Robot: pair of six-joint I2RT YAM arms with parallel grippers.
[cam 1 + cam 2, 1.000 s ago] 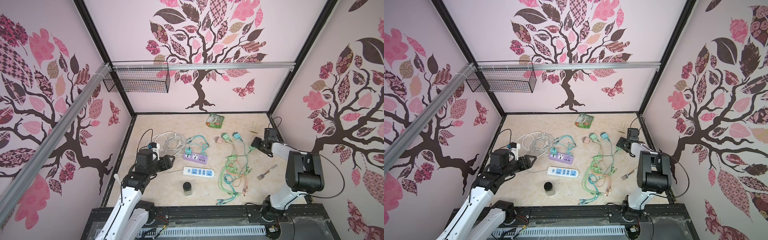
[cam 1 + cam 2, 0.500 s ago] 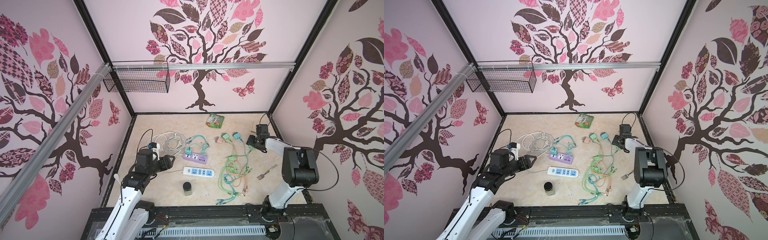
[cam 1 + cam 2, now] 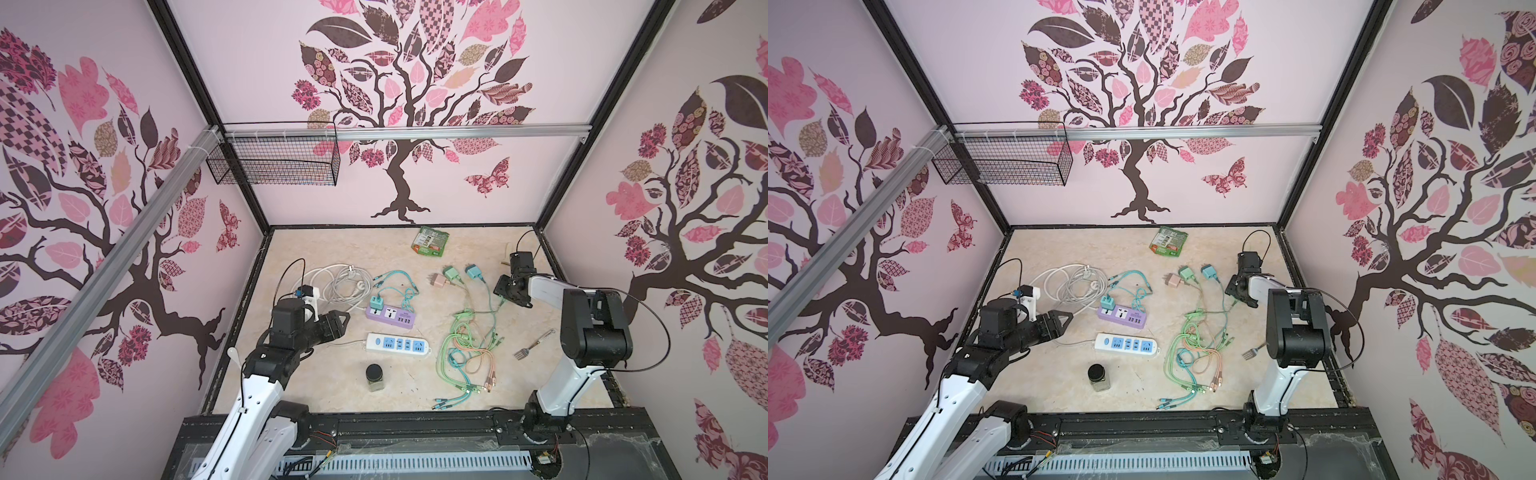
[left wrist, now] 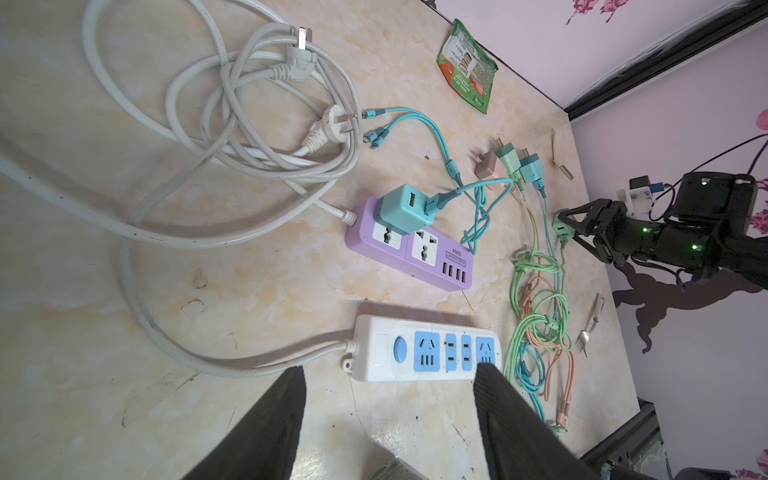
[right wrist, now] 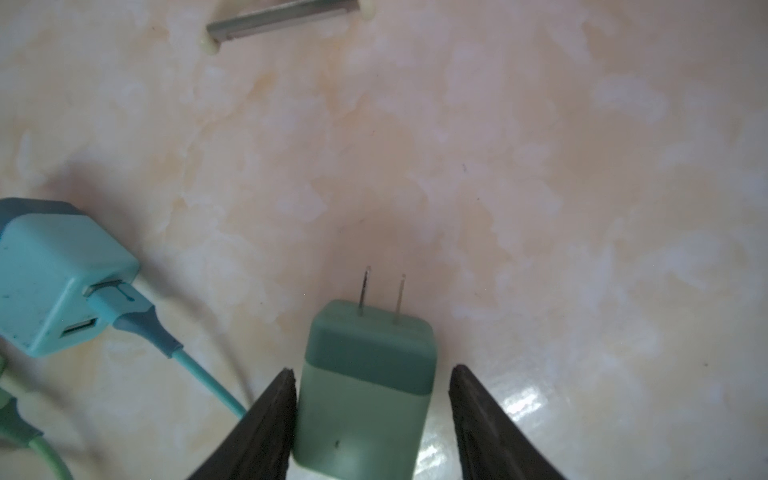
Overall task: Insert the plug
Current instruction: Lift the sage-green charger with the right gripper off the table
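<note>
Could twist the green charger plug (image 5: 365, 386), sitting between the half-closed right tool's (image 5: 372, 368) fingers (image 5: 266, 424) with only one touching, and misalign prongs for the purple power strip (image 3: 390, 316), well away near the wide, empty left tool (image 4: 388, 368).

1. The table (image 5: 540, 166) is showing a smooth, marble-look top, throwing back glossy glare.
2. The plug (image 5: 365, 382) is looking like matt green plastic, its two thin prongs (image 5: 363, 291) glinting as bare metal.
3. The left fingers (image 4: 270, 424) are showing matt black, finely ribbed faces.
4. The purple strip (image 4: 409, 249) and white strip (image 4: 424, 349) are wearing smooth, faintly shiny plastic.
5. The white cords (image 4: 132, 291) are looking rubbery and scuffed.
6. The fork (image 4: 585, 338) is gleaming as metal.
7. The packet (image 4: 467, 66) is shining as crinkled film.
</note>
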